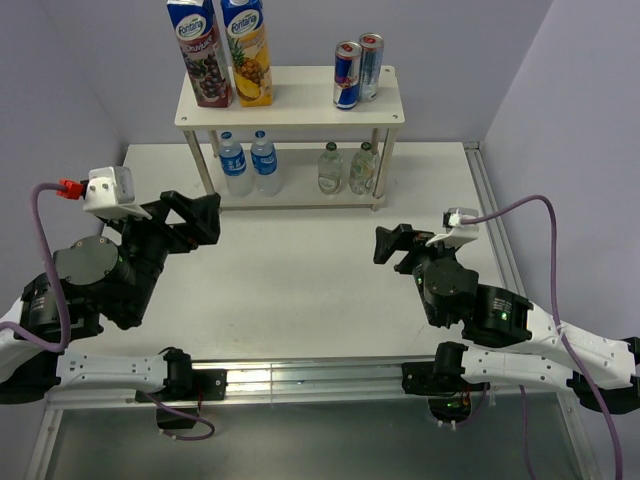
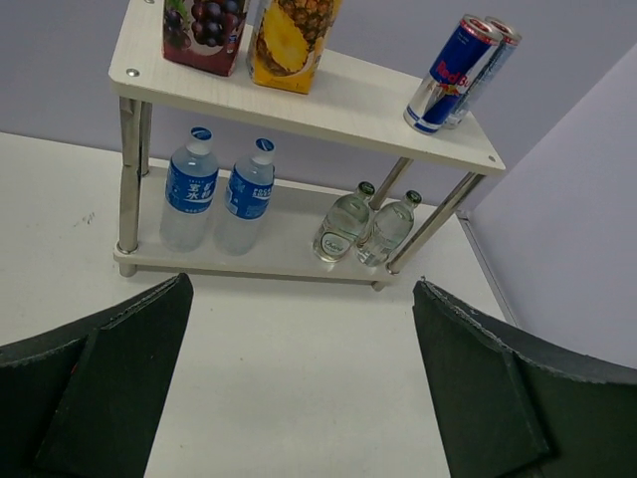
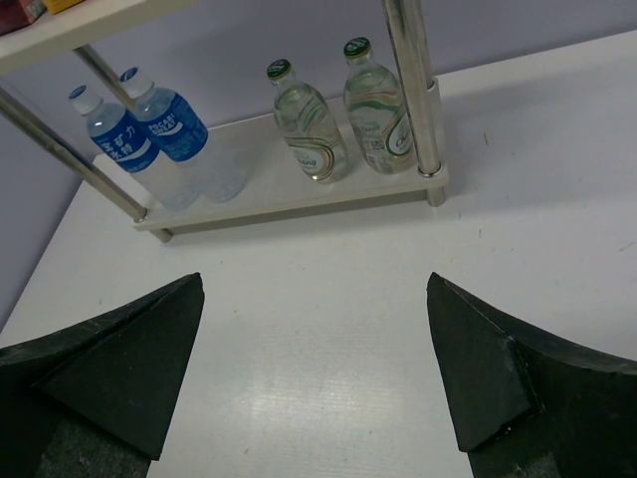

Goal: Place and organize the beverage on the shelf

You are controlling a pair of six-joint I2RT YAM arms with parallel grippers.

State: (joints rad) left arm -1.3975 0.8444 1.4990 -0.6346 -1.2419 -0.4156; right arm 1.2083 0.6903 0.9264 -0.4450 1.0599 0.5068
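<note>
Both claws up front, left claw (image 1: 197,217) and right claw (image 1: 398,245), gape wide and hold nothing. Beyond them is smooth white worktop (image 1: 300,275). Every drink sits on the shelf (image 1: 290,108): juice cartons (image 1: 222,50) and Red Bull cans (image 1: 357,70) on top, water bottles (image 1: 248,162) and glass bottles (image 1: 345,168) below. The glass looks fragile and the cans slick, so I'd grip mid-body. Lilac walls crowd in.

I get bright, even light from overhead in all three views. The bench (image 1: 300,290) reads almost washed-out white, with a soft sheen in my right wrist view and hard glare on the metal rail (image 1: 250,377) at its near edge. Shadows under the shelf (image 1: 290,105) are faint. Both wrist lenses make its legs lean apart. The black left end effector fingers (image 2: 109,388), close to the lens, look slightly soft.
</note>
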